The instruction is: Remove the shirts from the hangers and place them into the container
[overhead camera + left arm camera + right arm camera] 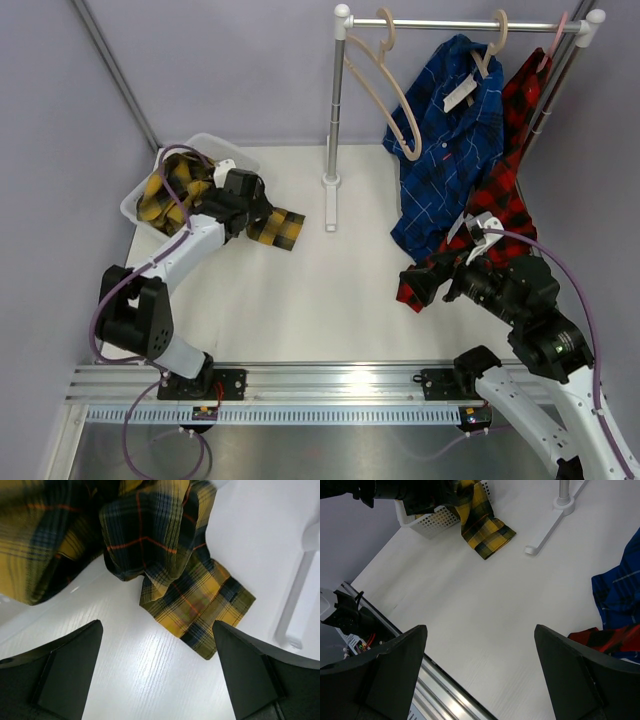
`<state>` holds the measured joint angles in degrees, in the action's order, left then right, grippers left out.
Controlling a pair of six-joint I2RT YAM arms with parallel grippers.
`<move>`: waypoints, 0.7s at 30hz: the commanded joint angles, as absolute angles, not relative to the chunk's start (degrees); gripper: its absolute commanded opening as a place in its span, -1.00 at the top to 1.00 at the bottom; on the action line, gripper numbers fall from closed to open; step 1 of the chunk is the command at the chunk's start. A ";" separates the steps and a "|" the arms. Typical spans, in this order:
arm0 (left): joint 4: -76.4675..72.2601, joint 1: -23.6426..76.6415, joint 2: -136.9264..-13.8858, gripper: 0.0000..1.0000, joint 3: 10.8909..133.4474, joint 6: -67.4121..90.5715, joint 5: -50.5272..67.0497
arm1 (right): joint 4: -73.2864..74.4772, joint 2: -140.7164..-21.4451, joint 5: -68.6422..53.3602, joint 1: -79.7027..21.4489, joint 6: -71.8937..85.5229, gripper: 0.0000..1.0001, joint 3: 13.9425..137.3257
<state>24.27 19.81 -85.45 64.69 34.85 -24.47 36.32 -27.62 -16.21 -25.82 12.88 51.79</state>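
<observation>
Yellow-and-black shirt lies mostly in the container, sleeve trailing onto the tabletop; blue shirt and red shirt hang on hangers; left end effector and right end effector gape, empty.

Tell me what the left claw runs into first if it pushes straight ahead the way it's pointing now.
The left claw, open, points down at the yellow-and-black shirt's sleeve lying on the white table. It would probably meet the sleeve's near edge first, or bare table just beside it.
</observation>
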 commanded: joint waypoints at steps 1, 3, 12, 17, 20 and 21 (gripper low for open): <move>18.37 20.30 -89.37 -0.92 63.72 38.49 -26.46 | 33.84 -28.21 -18.01 -25.66 13.27 -0.97 51.59; 18.11 20.30 -93.22 -0.90 64.94 38.41 -26.63 | 34.10 -28.65 -18.02 -25.66 13.27 -0.97 51.68; 18.10 20.21 -103.88 -0.75 70.13 38.50 -31.81 | 34.10 -28.56 -17.93 -25.66 13.10 -0.97 51.50; 18.02 20.13 -107.83 -0.55 73.38 37.44 -34.10 | 34.01 -28.92 -18.19 -25.58 13.01 -0.96 51.50; 17.93 19.86 -110.03 -0.45 75.31 36.21 -34.45 | 33.93 -28.92 -18.19 -25.66 13.10 -0.97 51.50; 18.02 19.78 -110.47 -0.40 75.76 35.51 -34.45 | 33.93 -28.92 -18.19 -25.66 13.10 -0.97 51.42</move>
<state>20.86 20.05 -108.84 72.64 36.47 -30.46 36.14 -28.69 -17.17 -25.82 12.91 51.66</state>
